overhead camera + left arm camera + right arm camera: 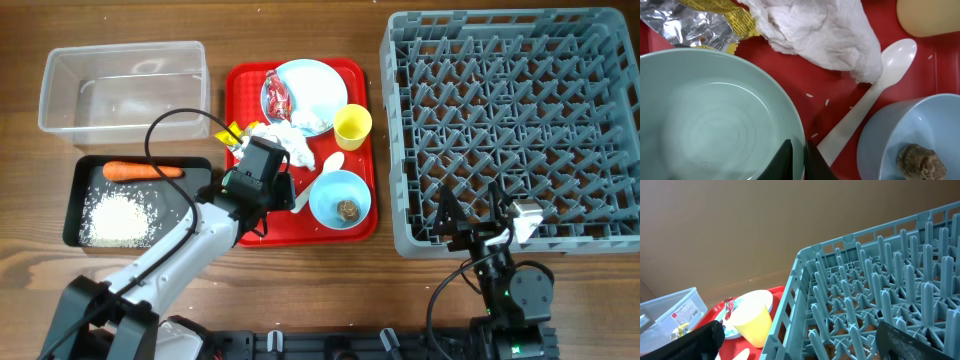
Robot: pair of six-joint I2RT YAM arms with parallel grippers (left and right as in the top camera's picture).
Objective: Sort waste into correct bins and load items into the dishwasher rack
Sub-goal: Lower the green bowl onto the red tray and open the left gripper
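Observation:
My left gripper [797, 160] is shut on the rim of the pale green bowl [715, 115], one finger inside and one outside. In the overhead view it [262, 175] hangs over the red tray [240, 90] and hides that bowl. Beside it lie crumpled tissues [815, 35], a yellow wrapper [735, 20], the white spoon [875, 95] and the light-blue bowl [330, 195] with the brown lump [348, 209]. The plate [315, 85] carries a red wrapper [277, 95]. The yellow cup [352, 126] stands upright. My right gripper [475, 225] is open and empty at the grey rack's [500, 60] front edge.
The black tray [80, 185] at the left holds the carrot [142, 171] and loose rice [120, 215]. The clear tub [60, 100] stands behind it. A few rice grains lie on the red tray near the spoon. A cable loops above the left arm.

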